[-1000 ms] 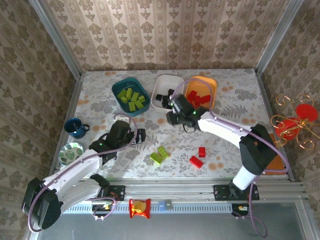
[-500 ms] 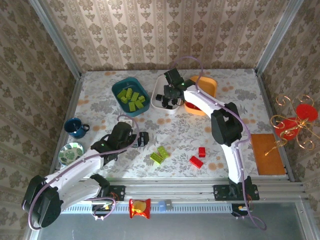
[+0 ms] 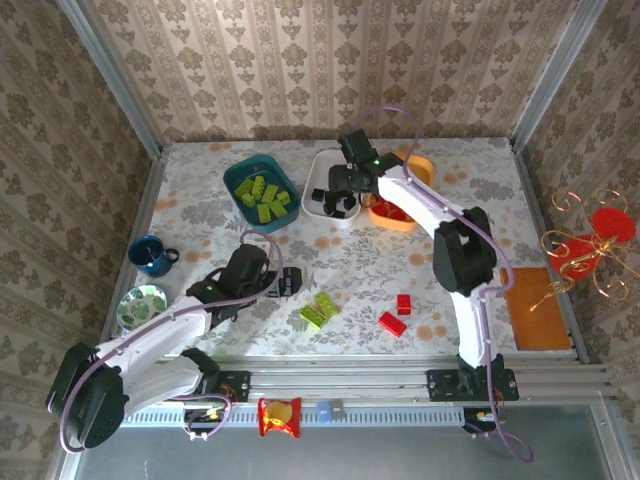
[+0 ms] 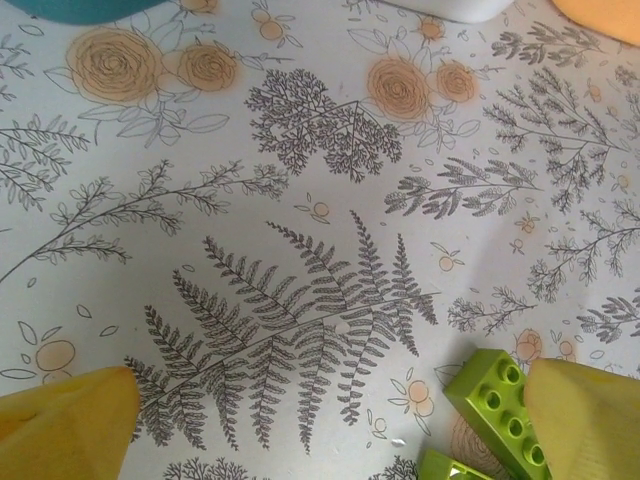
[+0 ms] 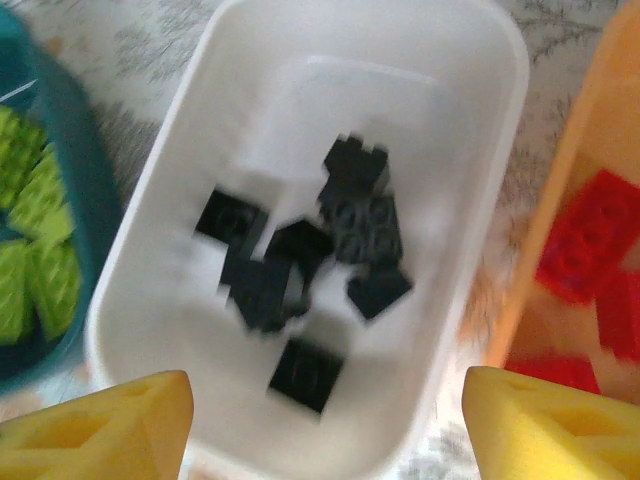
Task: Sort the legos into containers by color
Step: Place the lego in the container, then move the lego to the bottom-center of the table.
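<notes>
Now we see the right claw (image 5: 325,430) spread over the white tray (image 5: 260,110), black legos (image 5: 360,200) lying loose beneath it.

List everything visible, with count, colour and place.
teal tray: one, teal, rear left
white tray: one, white, rear middle
orange tray: one, orange, rear right
green legos: several, green, teal tray
loose green legos: two, green, near centre
black legos: several, black, white tray
red legos: several, red, orange tray
loose red legos: two, red, near centre-right
mug: one, dark blue, left edge
bowl: one, greenish, left edge
left gripper: one, open, by loose green legos
right gripper: one, open, over white tray
</notes>
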You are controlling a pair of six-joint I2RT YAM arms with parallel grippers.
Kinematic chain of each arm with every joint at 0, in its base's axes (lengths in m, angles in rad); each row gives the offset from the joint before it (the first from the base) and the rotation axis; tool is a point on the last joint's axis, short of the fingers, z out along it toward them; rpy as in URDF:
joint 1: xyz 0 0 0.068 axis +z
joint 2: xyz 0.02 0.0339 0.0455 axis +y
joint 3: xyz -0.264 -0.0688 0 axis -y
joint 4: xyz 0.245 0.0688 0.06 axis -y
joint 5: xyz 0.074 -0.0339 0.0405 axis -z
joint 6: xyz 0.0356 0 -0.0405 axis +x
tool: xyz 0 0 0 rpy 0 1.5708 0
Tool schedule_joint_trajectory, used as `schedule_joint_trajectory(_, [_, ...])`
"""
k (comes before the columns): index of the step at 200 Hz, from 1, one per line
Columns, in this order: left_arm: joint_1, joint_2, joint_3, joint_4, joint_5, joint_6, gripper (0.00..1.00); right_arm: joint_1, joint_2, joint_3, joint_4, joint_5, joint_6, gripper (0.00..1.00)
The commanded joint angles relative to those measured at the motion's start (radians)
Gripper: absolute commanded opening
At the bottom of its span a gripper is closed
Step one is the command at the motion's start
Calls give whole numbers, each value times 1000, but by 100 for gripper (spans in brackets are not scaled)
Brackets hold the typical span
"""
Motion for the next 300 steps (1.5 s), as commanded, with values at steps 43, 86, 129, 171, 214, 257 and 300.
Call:
schedule_joint_trajectory(43, [-43,37,13,-99,15,15,92,156,-438,-546,95,-40,-50,77])
schedule_joint_trajectory(86, [-38,-59,-4,-116,-60,1,99,354,-460,-728,112,-67,-17,77])
schedule_joint_trajectory(129, [-37,-211,25,-210,-219,19,100,449,-339,-740,192,-78,14,73])
schedule_joint_trajectory(171, [-26,-294,20,-247,-236,31,100,456,-231,-707,195,-21,26,65])
schedule_joint_trajectory(214, [-22,-265,9,-221,-190,30,100,411,-238,-739,185,55,58,56])
schedule_joint_trajectory(257, [-21,-220,21,-210,-181,31,100,358,-264,-744,168,78,57,56])
schedule_joint_trajectory(300, [-17,-231,14,-206,-183,31,100,387,-265,-725,224,3,50,78])
